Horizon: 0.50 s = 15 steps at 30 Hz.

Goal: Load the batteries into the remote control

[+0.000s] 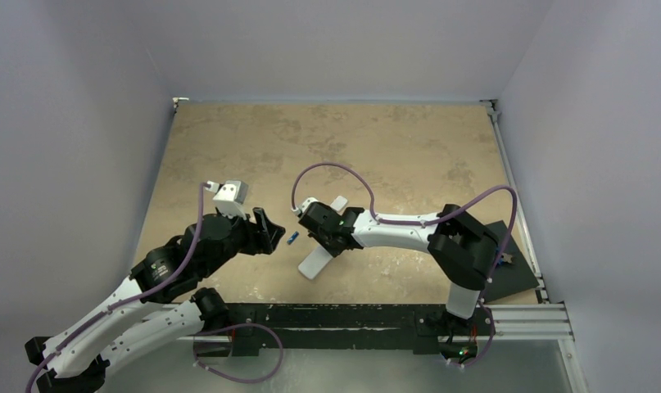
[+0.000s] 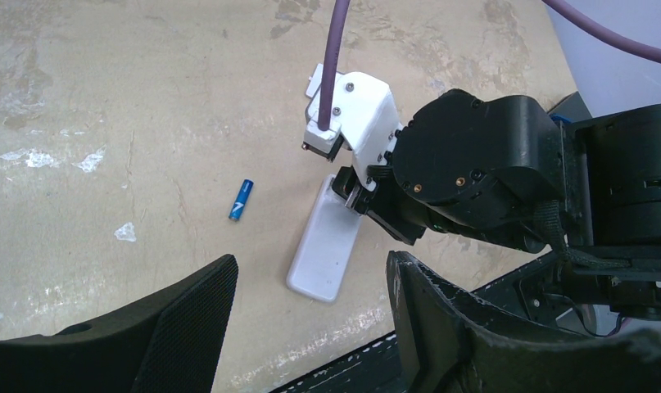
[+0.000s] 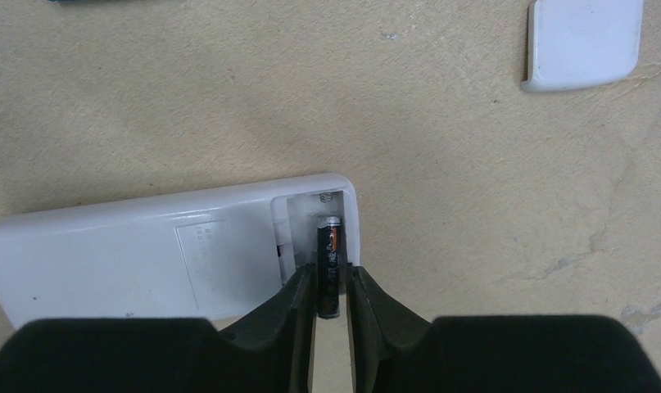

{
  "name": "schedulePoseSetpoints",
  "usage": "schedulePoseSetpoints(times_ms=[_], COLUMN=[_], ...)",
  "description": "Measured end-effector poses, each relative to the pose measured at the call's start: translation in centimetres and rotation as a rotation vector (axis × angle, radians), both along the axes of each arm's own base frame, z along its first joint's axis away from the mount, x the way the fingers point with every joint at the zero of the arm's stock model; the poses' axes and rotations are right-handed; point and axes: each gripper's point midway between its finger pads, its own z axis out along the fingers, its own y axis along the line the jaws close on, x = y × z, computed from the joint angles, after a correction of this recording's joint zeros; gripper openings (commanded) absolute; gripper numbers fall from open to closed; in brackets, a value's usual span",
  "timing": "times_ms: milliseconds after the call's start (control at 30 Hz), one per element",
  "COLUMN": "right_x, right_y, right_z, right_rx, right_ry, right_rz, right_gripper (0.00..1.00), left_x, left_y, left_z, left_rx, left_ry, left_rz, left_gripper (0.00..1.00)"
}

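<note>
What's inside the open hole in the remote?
A dark battery, held by the right end effector. Its fingers cover the near end of the remote compartment.

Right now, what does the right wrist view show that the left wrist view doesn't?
Right wrist only: the dark battery pinched in the right gripper, at the open battery compartment of the remote control.
Left wrist only: the blue battery lying loose on the table beside the remote control, and the left gripper open and empty.
Both: the remote control, back up, on the table.
</note>
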Motion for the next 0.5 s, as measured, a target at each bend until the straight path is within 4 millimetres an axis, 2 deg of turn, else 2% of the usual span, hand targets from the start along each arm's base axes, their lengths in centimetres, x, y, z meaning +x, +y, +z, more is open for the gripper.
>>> schedulePoseSetpoints(times_ms=[500], right_x=[0.45], right_y=[-0.32], right_z=[0.0], right_rx=[-0.017], right_ry=[-0.025], right_rz=[-0.013], right_gripper=[0.27], left_x=[0.0], left_y=[0.0], left_z=[0.0], left_rx=[0.0], left_ry=[0.0], left_rz=[0.0], left_gripper=[0.67])
